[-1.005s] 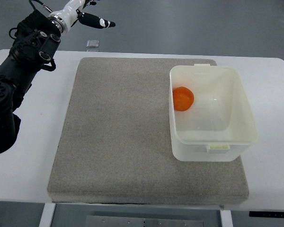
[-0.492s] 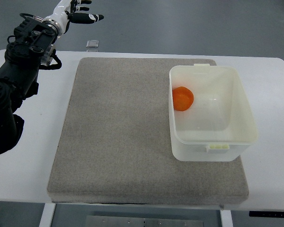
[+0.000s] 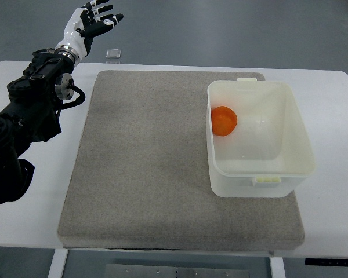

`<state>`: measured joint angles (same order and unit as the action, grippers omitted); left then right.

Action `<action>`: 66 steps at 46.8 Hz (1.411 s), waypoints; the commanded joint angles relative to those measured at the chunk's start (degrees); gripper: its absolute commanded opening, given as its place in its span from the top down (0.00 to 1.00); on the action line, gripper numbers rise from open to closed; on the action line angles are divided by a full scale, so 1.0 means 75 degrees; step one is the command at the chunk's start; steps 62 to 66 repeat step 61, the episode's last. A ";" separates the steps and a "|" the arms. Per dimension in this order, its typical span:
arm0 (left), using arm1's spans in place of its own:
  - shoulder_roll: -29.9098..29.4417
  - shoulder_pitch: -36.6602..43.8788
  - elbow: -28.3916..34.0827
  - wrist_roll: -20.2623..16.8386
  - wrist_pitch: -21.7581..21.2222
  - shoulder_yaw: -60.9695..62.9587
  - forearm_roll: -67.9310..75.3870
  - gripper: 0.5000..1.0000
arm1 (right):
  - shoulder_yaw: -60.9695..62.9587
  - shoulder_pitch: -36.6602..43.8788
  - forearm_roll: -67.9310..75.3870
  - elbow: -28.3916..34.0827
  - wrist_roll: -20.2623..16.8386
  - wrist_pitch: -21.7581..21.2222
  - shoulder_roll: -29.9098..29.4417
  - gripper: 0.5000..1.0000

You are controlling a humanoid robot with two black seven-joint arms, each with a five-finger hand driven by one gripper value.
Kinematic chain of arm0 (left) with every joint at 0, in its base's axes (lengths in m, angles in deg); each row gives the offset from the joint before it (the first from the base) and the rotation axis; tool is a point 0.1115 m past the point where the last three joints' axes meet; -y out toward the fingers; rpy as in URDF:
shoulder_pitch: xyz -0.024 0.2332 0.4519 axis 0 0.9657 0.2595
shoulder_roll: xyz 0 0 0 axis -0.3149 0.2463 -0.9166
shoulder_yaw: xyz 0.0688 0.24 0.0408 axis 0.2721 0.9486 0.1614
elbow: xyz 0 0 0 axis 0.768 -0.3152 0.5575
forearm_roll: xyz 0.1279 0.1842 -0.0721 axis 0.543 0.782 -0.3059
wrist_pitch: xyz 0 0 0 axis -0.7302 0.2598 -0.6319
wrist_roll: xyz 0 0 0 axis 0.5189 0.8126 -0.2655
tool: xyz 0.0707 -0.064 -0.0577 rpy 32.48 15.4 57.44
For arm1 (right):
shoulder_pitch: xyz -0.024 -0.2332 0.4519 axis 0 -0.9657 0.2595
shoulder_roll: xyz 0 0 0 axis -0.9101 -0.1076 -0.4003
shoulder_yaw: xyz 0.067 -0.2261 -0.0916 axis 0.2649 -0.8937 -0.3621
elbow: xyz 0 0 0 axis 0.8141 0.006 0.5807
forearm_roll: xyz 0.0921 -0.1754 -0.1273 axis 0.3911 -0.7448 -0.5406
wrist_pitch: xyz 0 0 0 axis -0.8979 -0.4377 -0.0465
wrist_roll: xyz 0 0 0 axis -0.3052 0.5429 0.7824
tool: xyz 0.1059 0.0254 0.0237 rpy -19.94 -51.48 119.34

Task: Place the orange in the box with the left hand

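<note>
The orange (image 3: 224,120) lies inside the translucent white box (image 3: 296,124), against its left wall. The box stands on the right part of the grey mat (image 3: 145,168). My left hand (image 3: 93,22), white and black, is at the top left beyond the table's far edge, far from the box. Its fingers are spread and hold nothing. The black left arm (image 3: 29,116) runs down the left edge. The right arm does not show.
A white table (image 3: 336,174) carries the mat. A small clear square object (image 3: 112,54) sits at the table's far edge, just below the left hand. Grey floor lies beyond.
The left hand has turned so its fingers point up and right instead of sideways, and the arm has swung a little toward the mat. The orange and box have not moved.
</note>
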<state>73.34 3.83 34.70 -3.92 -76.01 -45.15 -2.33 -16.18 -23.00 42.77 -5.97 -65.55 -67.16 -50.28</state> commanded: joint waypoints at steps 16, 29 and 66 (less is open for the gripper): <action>0.0000 0.0171 -0.0096 0.0001 0.0310 -0.2150 -0.0740 0.31 | 0.0000 0.0001 0.0000 0.0000 0.0000 0.0000 0.0000 0.15; 0.0000 0.0452 -0.0483 -0.0046 0.0321 -0.2807 -0.0975 0.21 | 0.0000 0.0001 0.0000 0.0000 0.0000 0.0000 0.0000 0.15; 0.0000 0.0816 -0.0471 -0.0093 0.0989 -0.3487 -0.1326 0.01 | 0.0047 -0.0010 0.0047 0.0000 0.0000 0.0035 0.0000 0.15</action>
